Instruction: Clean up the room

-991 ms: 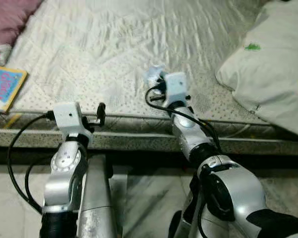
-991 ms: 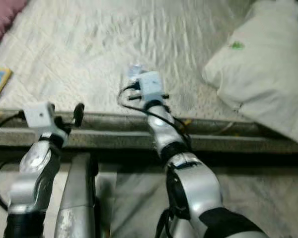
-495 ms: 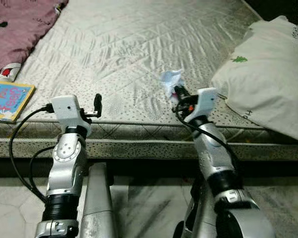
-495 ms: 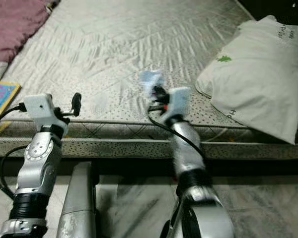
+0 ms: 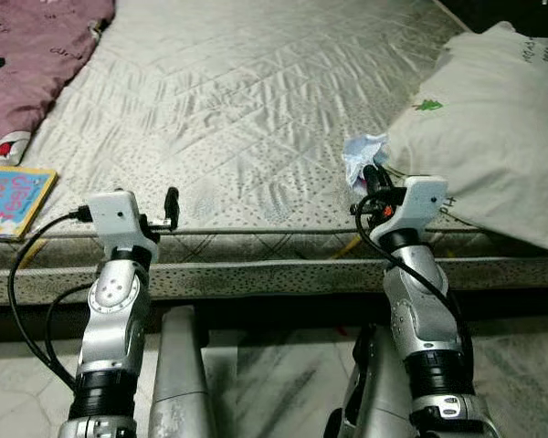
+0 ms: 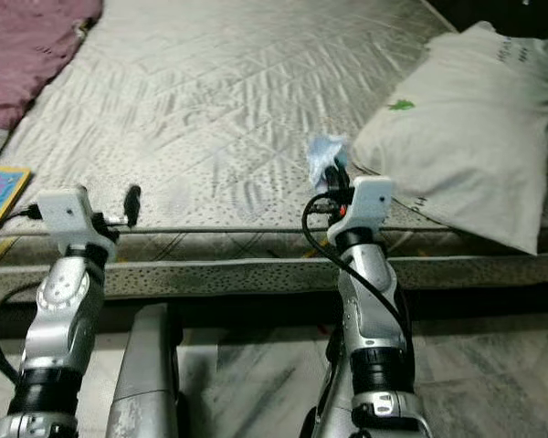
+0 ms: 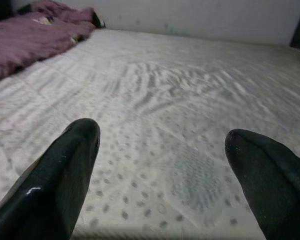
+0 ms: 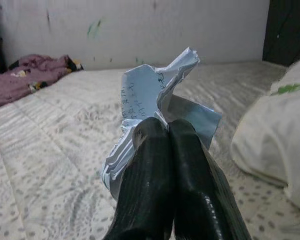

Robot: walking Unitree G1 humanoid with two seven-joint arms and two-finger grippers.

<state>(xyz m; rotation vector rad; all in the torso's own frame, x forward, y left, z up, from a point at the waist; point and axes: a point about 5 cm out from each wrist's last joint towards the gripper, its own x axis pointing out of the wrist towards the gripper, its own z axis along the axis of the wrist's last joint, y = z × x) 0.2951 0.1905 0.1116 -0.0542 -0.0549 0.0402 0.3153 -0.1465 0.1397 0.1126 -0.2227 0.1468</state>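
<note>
paper scrap (image 8: 155, 95) is pinched in my right gripper (image 8: 168, 131), lifted above the mattress (image 5: 256, 109) edge beside the pillow (image 5: 493, 119). my left gripper (image 7: 162, 145) hangs spread and empty. binning it is left, i judge; the book (image 5: 9, 196) and blanket (image 5: 36, 64) remain untidied.

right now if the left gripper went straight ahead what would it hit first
Likely nothing soon: the open left gripper points low across the bare mattress. If it dips, it would graze the mattress first; depth is hard to judge.
</note>
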